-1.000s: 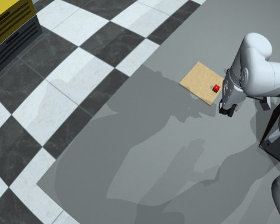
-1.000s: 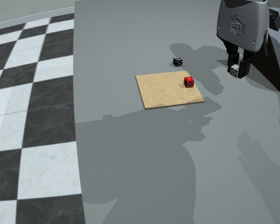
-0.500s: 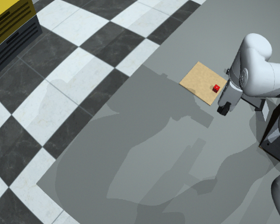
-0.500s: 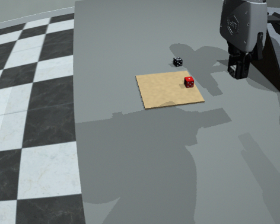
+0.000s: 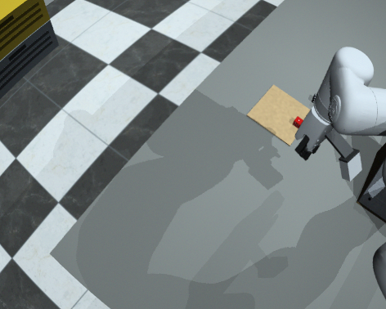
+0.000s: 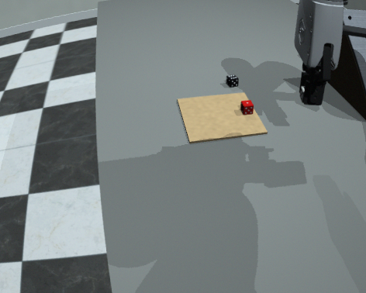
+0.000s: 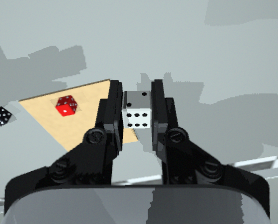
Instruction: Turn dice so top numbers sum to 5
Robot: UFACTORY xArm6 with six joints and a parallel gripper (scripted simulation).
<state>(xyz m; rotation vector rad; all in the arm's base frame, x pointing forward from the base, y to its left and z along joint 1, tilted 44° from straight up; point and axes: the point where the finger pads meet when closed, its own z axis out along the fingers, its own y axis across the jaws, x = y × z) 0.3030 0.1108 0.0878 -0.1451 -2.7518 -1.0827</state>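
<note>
The gripper (image 5: 304, 152) (image 6: 312, 96) (image 7: 136, 96) is shut on the white die (image 7: 137, 118), above the table beside the mat. In the wrist view the die shows a face with two pips and one with several; in the exterior view the fingers mostly hide it. The red die (image 5: 298, 122) (image 6: 246, 107) (image 7: 66, 106) lies flat on the tan mat (image 5: 273, 105) (image 6: 212, 119) (image 7: 42, 107), near its edge on the gripper's side, one pip on top. The black die (image 5: 313, 98) (image 6: 232, 81) (image 7: 4, 116) lies on the table off the mat, several pips on its faces.
The grey table (image 5: 216, 232) (image 6: 162, 49) surrounds the mat, which lies flat. The arm's dark base mount (image 5: 379, 199) (image 6: 356, 77) stands on the gripper's far side from the mat. A yellow and dark cabinet (image 5: 17, 24) stands off the table.
</note>
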